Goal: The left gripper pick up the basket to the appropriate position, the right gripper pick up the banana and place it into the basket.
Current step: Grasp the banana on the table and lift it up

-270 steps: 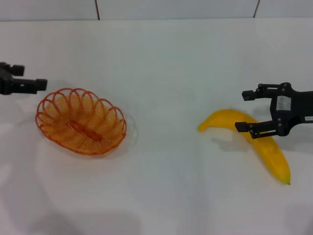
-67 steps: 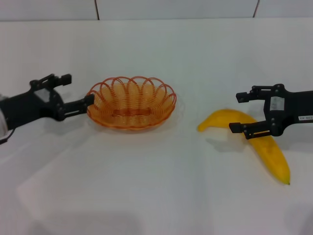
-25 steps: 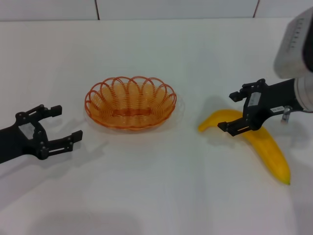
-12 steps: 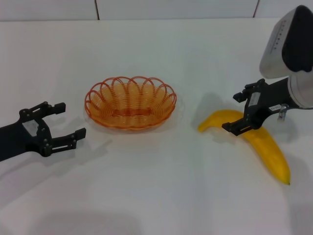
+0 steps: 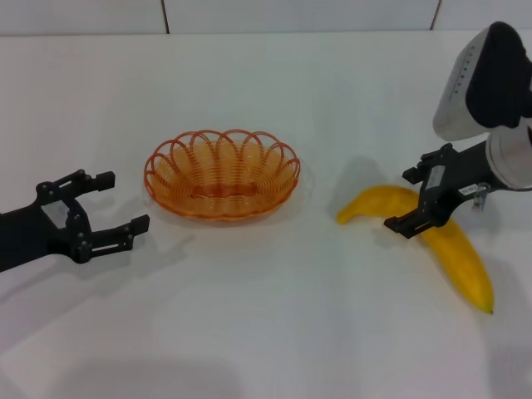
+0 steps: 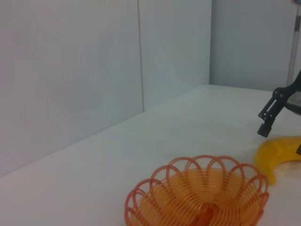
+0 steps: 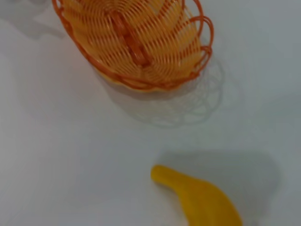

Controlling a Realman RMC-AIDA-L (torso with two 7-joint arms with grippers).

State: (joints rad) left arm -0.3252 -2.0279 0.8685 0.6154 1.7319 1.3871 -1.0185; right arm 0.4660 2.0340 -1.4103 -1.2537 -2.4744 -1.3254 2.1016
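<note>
Since 2.7 s ago, the left gripper (image 5: 106,206) has come lower, open now as it was then; the basket now stands near the centre of the table. Over the same interval the right gripper (image 5: 420,200) has tilted downward over the banana (image 5: 449,247), and its white sleeve (image 5: 484,81) has come into the head view.

Left side: the left gripper hovers low over the table (image 5: 266,316), near the basket's left end but apart from it. Its fingers are spread wide and hold nothing.

Centre: the basket rests upright on the table, between the two grippers. It holds nothing. In the left wrist view the basket (image 6: 197,197) lies in the foreground, with the banana (image 6: 278,153) just beyond its far end, not touching it.

Right side: the banana lies flat on the table, well right of the basket, its curved end toward the basket and its dark tip toward the robot. The right gripper stands over the banana's upper curved part with fingers spread, one on either side of the fruit. It has not closed on the banana. In the right wrist view, the banana (image 7: 202,200) and basket (image 7: 134,44) are clearly apart.
</note>
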